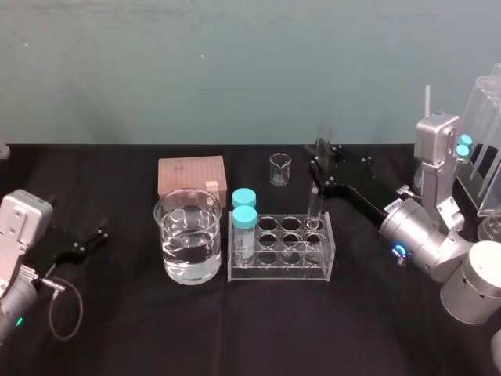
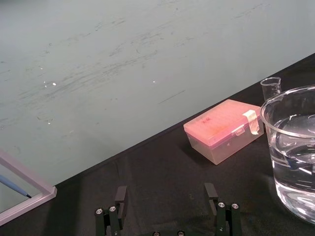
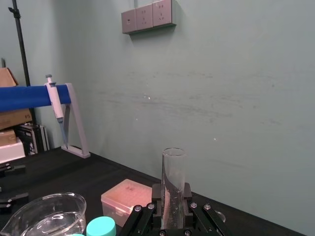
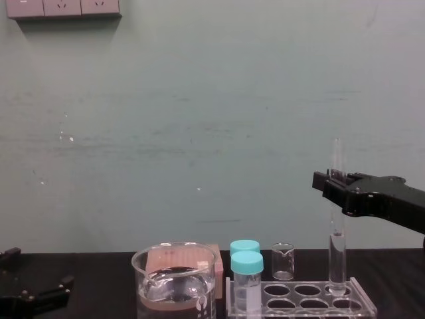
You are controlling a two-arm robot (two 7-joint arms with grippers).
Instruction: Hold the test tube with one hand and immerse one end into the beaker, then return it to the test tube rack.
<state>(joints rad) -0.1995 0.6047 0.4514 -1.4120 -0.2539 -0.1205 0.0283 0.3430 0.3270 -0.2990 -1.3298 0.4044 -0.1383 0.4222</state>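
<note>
1. Standing upright, the long thin clear glass test tube (image 1: 314, 205) is seen with its rounded lower end inside the right-end hole of the far row of the low clear acrylic test tube rack (image 1: 280, 271).
2. The tube is clamped high on its length by the black right gripper (image 1: 316, 182), which is reached in from the right. The jaws are closed on the glass, and the tube's open mouth is left standing above the fingers (image 3: 147, 214).
3. The black left gripper (image 2: 166, 194) is held low over the table at the far left, well apart from the glassware. Its fingers are spread wide and nothing is held between them.
4. The large wide clear glass beaker (image 1: 169, 239), part filled with clear liquid, is set just left of the rack.
5. Two short teal-capped vials (image 1: 244, 213) are seated in the rack's left-end holes.
6. A pink lidded plastic box (image 1: 192, 174) and a tiny narrow clear beaker (image 1: 280, 169) are placed farther back, near the wall.
7. The table is covered by a matte black cloth (image 1: 117, 329).
8. The room is closed off behind by a pale teal wall (image 1: 235, 63) marked with faint streaks. A row of grey wall sockets (image 4: 63, 6) is mounted high on it.
9. A pipette on a pale stand (image 3: 69, 118) is noted by the wall.
</note>
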